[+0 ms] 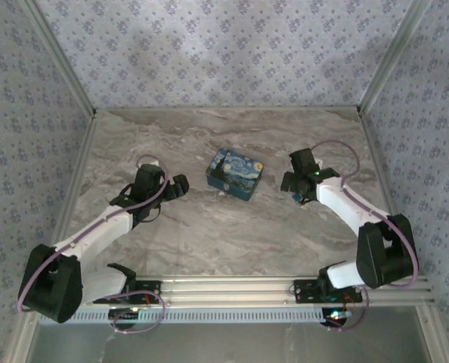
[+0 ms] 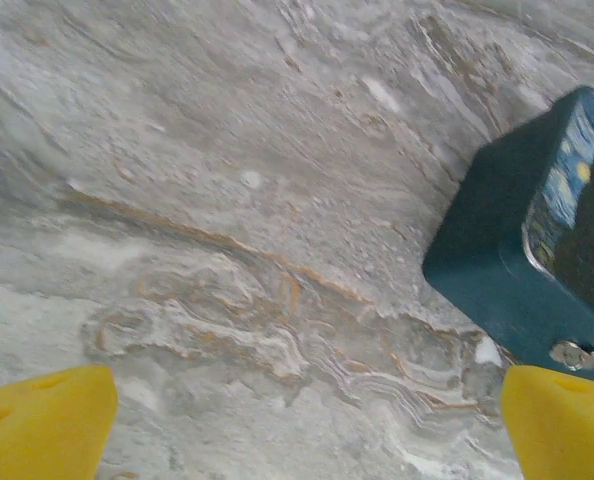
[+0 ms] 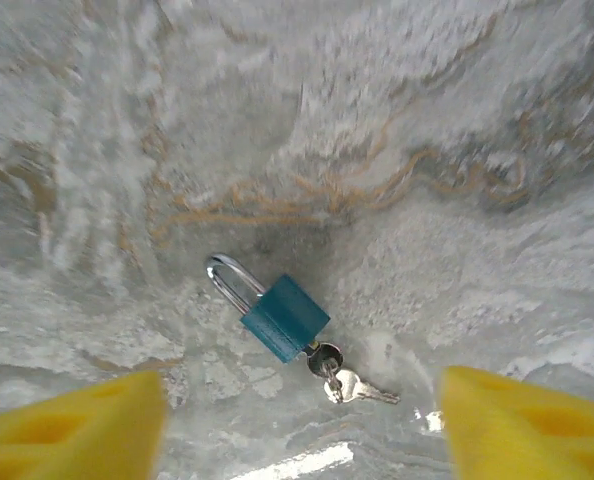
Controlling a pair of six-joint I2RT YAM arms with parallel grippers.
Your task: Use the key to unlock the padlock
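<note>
Three floral-papered walls (image 1: 224, 45) surround the marbled table (image 1: 209, 242) bearing the padlock (image 3: 284, 318).

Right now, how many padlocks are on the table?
1. The padlock lies flat on the marble table under the open right pincer, with a key at its base. Another could sit hidden behind the box.

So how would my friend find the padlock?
Start at the grey marble table and find the starry-print box in its middle. Right of the box lies the padlock: tiny, plain teal, with a silver loop and keys at its bottom end.
</note>
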